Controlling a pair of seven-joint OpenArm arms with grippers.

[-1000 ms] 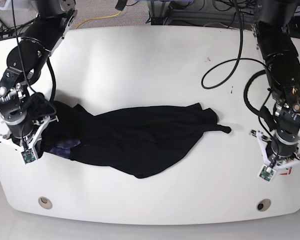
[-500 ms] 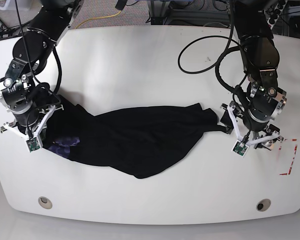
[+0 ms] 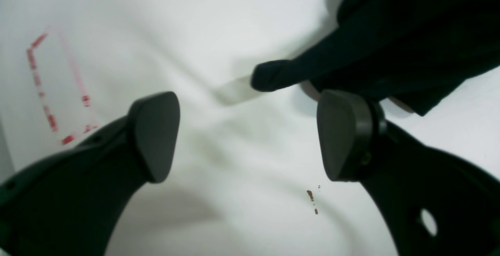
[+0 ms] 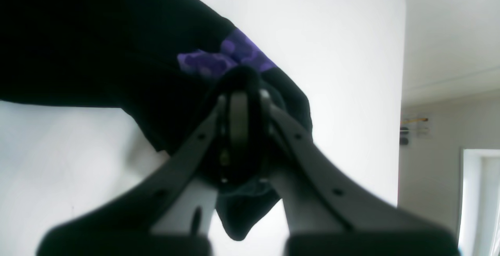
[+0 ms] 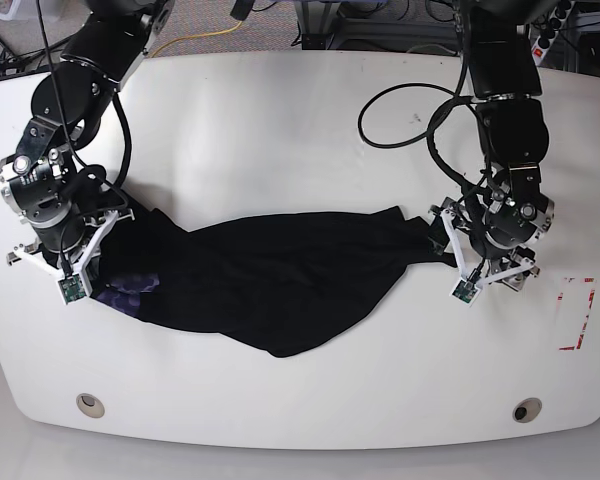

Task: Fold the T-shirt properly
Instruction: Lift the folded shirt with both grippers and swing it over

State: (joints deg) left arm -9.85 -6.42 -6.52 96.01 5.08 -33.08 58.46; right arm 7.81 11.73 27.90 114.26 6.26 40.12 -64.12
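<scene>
T-shirt [image 5: 280,280] sprawls black and crumpled across the middle of the white table [image 5: 280,120], stretched from nine o'clock to three o'clock, with a lobe of cloth sagging toward six.

Over at nine o'clock in the base view, the right gripper [image 5: 68,262] sits on the shirt's bunched end. The right wrist view tells it plainly: the jaws are pinched together on a wad of black cloth, fabric bulging around the fingers [image 4: 238,127]. A purple patch [image 4: 222,59] of the print peeks out at twelve o'clock from the pinch, and the same purple [image 5: 125,292] shows beside that gripper from above.

Through the centre, it's all dark folds; no sleeve or collar can be picked out.

Now to three o'clock: the left gripper [image 5: 485,262] hovers at the shirt's narrow tip. In the left wrist view its jaws stand wide apart, bare table between the two pads [image 3: 156,135]. The rolled tip of the cloth [image 3: 273,75] pokes in at twelve o'clock, just above the gap, with the rest of the shirt draped past the one pad at one o'clock. Nothing gripped there.

Far right, red tape marks [image 5: 575,310] sit on the table, well apart from the shirt.
</scene>
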